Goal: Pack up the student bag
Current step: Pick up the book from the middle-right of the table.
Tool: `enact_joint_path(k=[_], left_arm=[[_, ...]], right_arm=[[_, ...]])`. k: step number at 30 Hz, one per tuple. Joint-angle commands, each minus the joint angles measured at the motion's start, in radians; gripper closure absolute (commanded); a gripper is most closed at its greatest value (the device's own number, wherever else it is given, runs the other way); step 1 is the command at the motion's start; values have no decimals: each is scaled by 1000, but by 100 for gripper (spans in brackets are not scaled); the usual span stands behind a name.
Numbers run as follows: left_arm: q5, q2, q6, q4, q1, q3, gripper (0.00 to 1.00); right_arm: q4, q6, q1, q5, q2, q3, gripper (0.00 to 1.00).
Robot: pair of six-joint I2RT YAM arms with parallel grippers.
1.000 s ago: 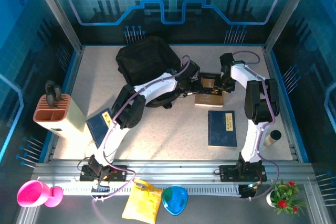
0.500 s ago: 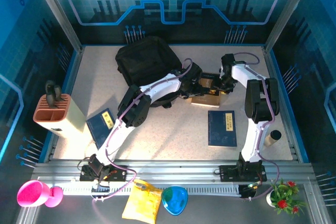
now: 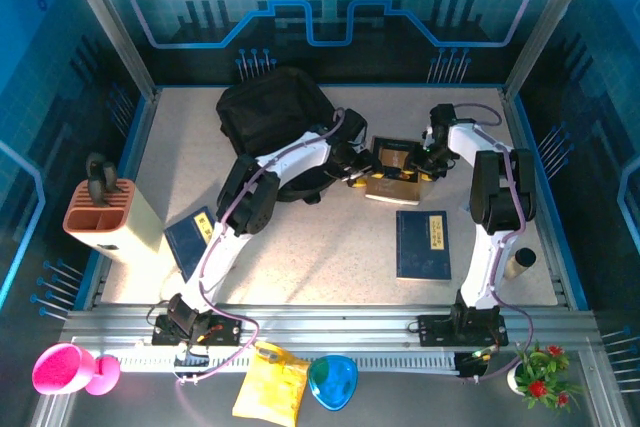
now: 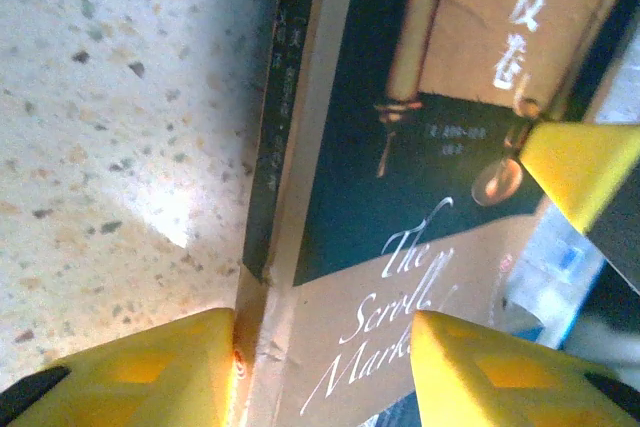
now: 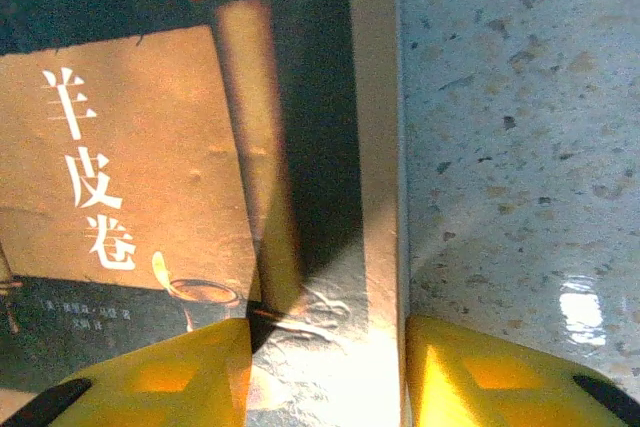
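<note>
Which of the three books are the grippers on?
The brown book beside the backpack: left gripper and right gripper straddle its edges. The two blue books lie untouched.

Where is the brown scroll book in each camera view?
Top external: book right of centre, between left pincer and right pincer.
Left wrist: right half, spine running down the middle.
Right wrist: left half, its edge near centre.
Shared landmark: speckled table beside the book's edge.
</note>
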Motion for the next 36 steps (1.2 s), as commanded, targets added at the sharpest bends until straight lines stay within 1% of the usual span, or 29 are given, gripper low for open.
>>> enact_joint_path(k=[1, 4, 7, 12, 18, 22, 26, 29, 33, 36], left_arm=[[202, -128, -52, 270, -24, -80, 55], [219, -165, -80, 358, -24, -158, 59], [211, -170, -89, 381, -23, -201, 61], [198, -131, -102, 379, -24, -210, 62], [161, -94, -110, 368, -25, -182, 63], [114, -82, -116, 365, -38, -175, 66], [44, -73, -113, 334, -47, -178, 67], [-1, -75, -109, 312, -49, -197, 68], [-36, -76, -109, 295, -49, -213, 67], [-29, -76, -107, 310, -49, -218, 68]], right_arm=[[-6, 34, 15, -104, 26, -44, 59], [1, 41, 13, -102, 26, -51, 61], [5, 50, 12, -101, 29, -55, 63], [9, 58, 14, -105, 29, -59, 67], [11, 60, 13, -107, 24, -63, 72], [7, 65, 14, -101, 25, -61, 76], [-21, 70, 15, -53, 38, -48, 80], [-55, 74, 17, 6, 48, -34, 84], [-80, 87, 15, 41, 58, -22, 86], [-78, 87, 14, 40, 60, -20, 86]])
